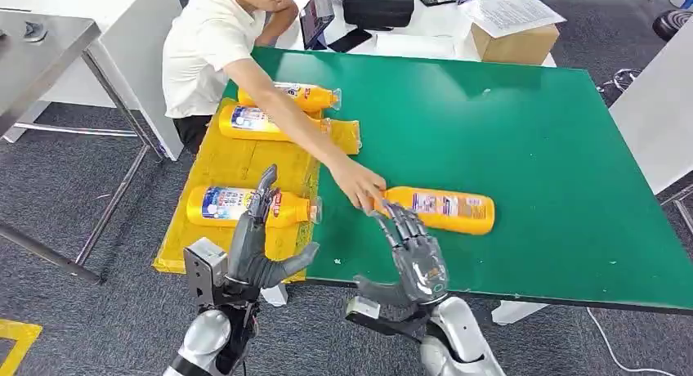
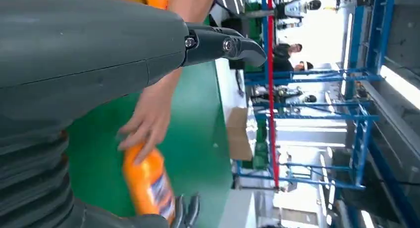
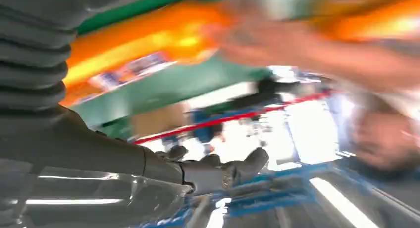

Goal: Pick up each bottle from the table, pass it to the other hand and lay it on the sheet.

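Right wrist view is motion-blurred; I make out an orange bottle (image 3: pixel 148 44) on green. Both my left hand (image 1: pixel 257 249) and right hand (image 1: pixel 413 257) hover spread, empty; a person's hand (image 1: pixel 359 184) covers the smooth bottle's cap.

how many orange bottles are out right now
4. Three lie on the yellow sheet: far bottle, middle bottle behind the person's arm, near bottle by the left hand. The fourth bottle lies on the green table, the person's hand at its cap.
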`<state>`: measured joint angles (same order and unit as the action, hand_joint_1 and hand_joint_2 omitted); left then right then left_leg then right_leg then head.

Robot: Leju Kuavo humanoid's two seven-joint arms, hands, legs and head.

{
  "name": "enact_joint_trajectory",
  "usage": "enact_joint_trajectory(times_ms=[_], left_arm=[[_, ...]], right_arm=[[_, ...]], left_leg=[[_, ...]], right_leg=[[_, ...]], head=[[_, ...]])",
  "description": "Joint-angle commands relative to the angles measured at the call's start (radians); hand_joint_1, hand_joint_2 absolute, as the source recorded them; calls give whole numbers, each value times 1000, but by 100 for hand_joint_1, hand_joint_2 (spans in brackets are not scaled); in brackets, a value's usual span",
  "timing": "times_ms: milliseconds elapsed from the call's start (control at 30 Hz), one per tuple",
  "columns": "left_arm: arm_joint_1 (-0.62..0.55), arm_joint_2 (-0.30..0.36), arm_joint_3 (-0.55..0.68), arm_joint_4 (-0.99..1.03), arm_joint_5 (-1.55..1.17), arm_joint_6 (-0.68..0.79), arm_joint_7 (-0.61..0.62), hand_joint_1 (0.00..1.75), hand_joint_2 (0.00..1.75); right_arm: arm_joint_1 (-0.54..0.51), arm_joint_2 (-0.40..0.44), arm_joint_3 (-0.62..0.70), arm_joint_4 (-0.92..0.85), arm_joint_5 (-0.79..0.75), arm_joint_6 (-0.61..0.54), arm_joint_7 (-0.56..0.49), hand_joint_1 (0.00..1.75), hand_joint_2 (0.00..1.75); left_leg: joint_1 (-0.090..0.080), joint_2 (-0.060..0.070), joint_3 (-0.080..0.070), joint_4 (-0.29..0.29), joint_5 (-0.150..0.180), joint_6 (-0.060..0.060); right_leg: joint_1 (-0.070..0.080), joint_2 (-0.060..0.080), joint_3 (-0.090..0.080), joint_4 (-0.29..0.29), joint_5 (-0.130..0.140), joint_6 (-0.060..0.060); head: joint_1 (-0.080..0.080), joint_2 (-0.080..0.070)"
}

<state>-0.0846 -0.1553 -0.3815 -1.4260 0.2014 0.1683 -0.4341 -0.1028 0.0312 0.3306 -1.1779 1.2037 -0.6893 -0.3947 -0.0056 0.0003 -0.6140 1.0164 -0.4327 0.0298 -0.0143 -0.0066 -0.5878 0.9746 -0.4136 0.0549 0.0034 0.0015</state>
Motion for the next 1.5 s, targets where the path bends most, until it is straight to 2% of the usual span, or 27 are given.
enact_joint_trajectory(times_ms=[33,300,367,433,633,900,967,1133,1200,1300,1500], left_arm=[[-7,3,-33,13,-54,39,-8,0,175],[-6,5,-46,8,-56,49,1,0,175],[-4,-1,-41,11,-59,69,8,0,175],[-19,-6,-46,28,-102,128,20,0,175],[-47,-3,-66,65,-57,99,82,0,175],[-44,0,-86,71,-34,85,117,0,175],[-57,-2,-78,87,-23,92,124,0,175],[-75,-3,-57,127,11,91,145,0,175],[-65,-3,-54,118,26,72,156,0,175],[-65,-1,-55,113,23,71,164,0,175],[-68,-2,-54,113,23,69,164,0,175]], right_arm=[[-72,-53,-154,149,67,-9,40,0,175],[-87,-61,-158,207,88,-9,99,0,175],[-121,-77,-130,303,86,-9,144,0,175],[-127,-96,-115,295,80,-9,152,0,175],[-235,-126,-42,453,58,60,245,0,175],[-288,-154,-17,514,83,79,357,0,175],[-308,-163,-8,524,64,67,320,0,175],[-330,-168,-2,555,61,121,333,0,175],[-332,-171,-1,564,26,240,367,0,175],[-329,-185,1,563,-10,295,348,0,175],[-324,-188,2,562,-37,328,334,0,175]], left_leg=[[0,0,3,-1,-1,-1],[1,1,4,-1,-1,-2],[1,1,4,-1,-1,-1],[1,1,4,-1,-1,-1],[0,2,3,-1,0,-1],[0,1,7,-1,-1,-2],[1,0,6,-1,-1,-2],[1,0,5,-1,0,-1],[1,1,6,-1,-1,-2],[1,0,8,-1,-1,-2],[1,-2,10,-1,1,-1]], right_leg=[[0,0,3,-1,0,-1],[1,1,3,-1,0,-1],[1,1,3,-1,-1,-1],[1,1,3,-1,0,-1],[0,2,2,-1,0,-1],[1,0,6,-1,-1,-2],[1,0,6,-1,-1,-2],[1,0,4,-1,0,-1],[1,1,6,-2,0,-2],[1,0,7,-1,-1,-3],[1,-2,9,-2,0,-2]], head=[[0,0],[-1,0],[0,0],[0,0],[-1,0],[-1,0],[-1,0],[-1,0],[-1,0],[-1,0],[-1,0]])
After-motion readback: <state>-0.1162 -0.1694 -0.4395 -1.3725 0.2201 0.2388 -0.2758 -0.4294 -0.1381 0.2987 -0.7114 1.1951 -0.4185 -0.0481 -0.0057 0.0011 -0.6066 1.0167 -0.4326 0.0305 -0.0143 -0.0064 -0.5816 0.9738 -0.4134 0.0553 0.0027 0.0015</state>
